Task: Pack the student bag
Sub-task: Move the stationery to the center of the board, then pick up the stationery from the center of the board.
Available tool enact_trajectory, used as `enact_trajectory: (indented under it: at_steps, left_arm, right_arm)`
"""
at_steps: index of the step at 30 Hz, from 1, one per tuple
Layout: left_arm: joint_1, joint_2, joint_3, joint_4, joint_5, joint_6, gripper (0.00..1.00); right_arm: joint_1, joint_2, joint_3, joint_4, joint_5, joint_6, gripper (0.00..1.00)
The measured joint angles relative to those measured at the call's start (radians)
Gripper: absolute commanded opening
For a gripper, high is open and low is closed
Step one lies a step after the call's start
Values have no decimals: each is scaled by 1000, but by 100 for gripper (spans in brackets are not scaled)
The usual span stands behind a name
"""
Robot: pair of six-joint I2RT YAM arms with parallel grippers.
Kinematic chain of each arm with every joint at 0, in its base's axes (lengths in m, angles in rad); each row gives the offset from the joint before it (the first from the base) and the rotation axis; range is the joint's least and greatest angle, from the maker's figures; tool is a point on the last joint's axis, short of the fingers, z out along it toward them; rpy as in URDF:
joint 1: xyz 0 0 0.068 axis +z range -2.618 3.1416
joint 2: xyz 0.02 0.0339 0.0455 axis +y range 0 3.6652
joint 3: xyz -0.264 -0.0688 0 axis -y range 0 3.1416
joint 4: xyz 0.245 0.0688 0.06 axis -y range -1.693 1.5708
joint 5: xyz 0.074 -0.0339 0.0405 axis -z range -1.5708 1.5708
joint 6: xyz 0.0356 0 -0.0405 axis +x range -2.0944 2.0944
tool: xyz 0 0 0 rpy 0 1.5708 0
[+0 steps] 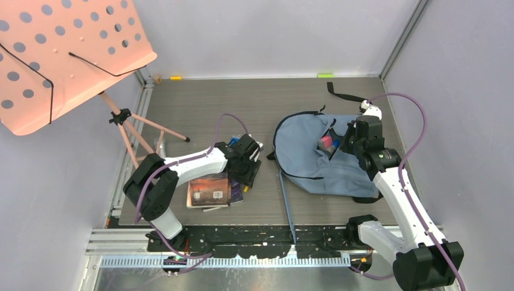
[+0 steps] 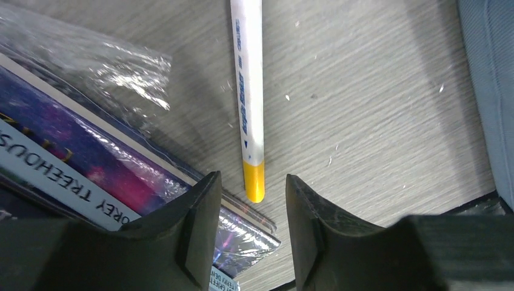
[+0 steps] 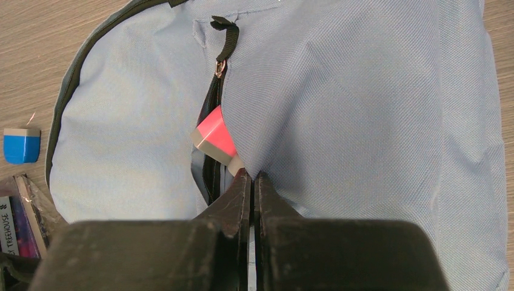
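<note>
The grey-blue student bag (image 1: 306, 154) lies flat at the right of the table. My right gripper (image 1: 342, 144) is shut on the fabric edge of its front pocket (image 3: 253, 174) and holds the opening up. A pink and grey eraser (image 3: 213, 136) sits in the opening, next to the black zipper. My left gripper (image 1: 247, 173) is open and empty, low over the table. A white marker with a yellow end (image 2: 248, 91) lies between and just ahead of its fingertips (image 2: 209, 182). The left finger is over a plastic-wrapped book (image 2: 73, 157).
A stack of books (image 1: 209, 190) lies left of the bag. A blue eraser (image 3: 21, 145) lies on the table by the bag's edge. A pink music stand (image 1: 66, 54) with tripod legs stands at the back left. A long blue strap (image 1: 287, 200) trails toward the near edge.
</note>
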Motion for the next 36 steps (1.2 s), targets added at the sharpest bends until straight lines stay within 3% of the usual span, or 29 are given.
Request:
enact_trajectory:
  at_steps: [8,17,25,32,36]
  left_arm:
    - [2,74,105,-13,-58,5,45]
    - [-40,123,108,-14,-154,-5,38]
    - [-96,110,78,25,-238,-50,13]
    - [-99,74,32,74,-250,-79,0]
    - [-99,56,14,89,-239,-96,0]
  right_arm:
    - [0,0,0,0,0,0,0]
    - [0,0,0,0,0,0,1]
    - [0,0,0,0,0,0,0]
    - [0,0,0,0,0,0,0]
    - [0,0,0,0,1,0,1]
